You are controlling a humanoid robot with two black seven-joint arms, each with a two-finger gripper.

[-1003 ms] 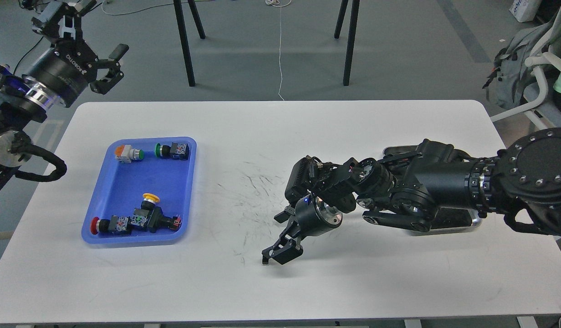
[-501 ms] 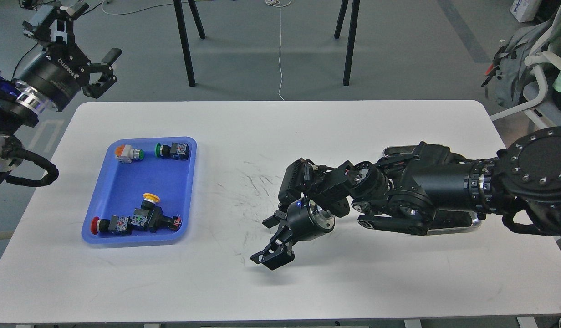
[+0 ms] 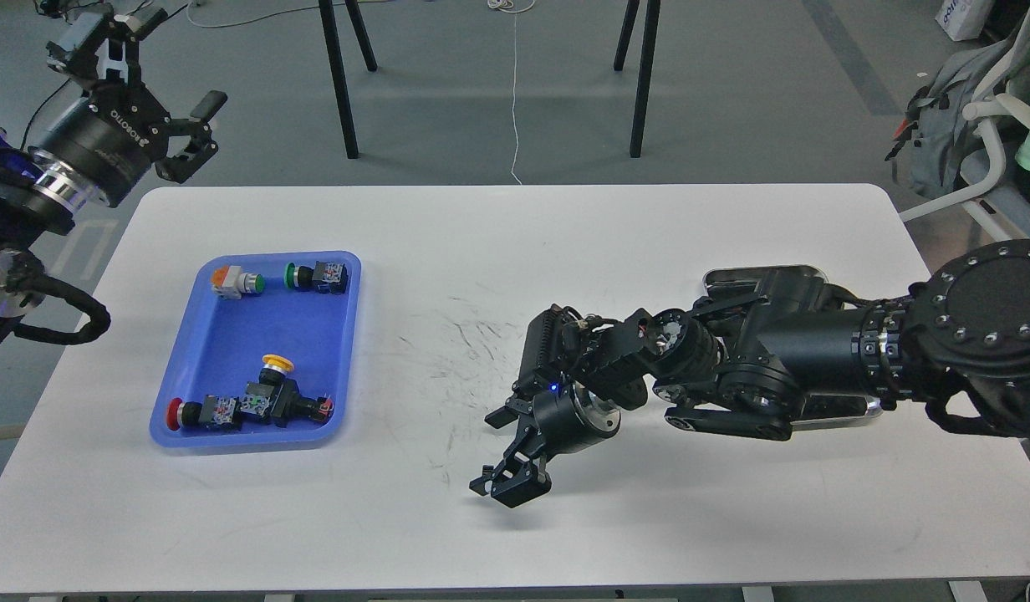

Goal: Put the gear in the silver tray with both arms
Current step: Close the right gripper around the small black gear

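Note:
The silver tray (image 3: 766,274) lies on the right part of the white table, mostly hidden under my right arm; only its far rim and a near corner show. My right gripper (image 3: 508,456) hangs just above the table's middle, left of the tray, with jaws apart and nothing in it. My left gripper (image 3: 199,135) is raised beyond the table's far left corner, open and empty. No single gear shows; the small parts in view are push-button switches (image 3: 264,401) in the blue tray.
A blue plastic tray (image 3: 222,334) on the left holds several button switches with red, yellow, green and orange caps. Dark scratch marks cover the table's middle (image 3: 456,351). Chair legs stand beyond the far edge. A backpack and chair are at the far right.
My right gripper has shifted a little towards me over the table, and more of the silver tray's far rim shows. My left gripper has stayed about where it was.

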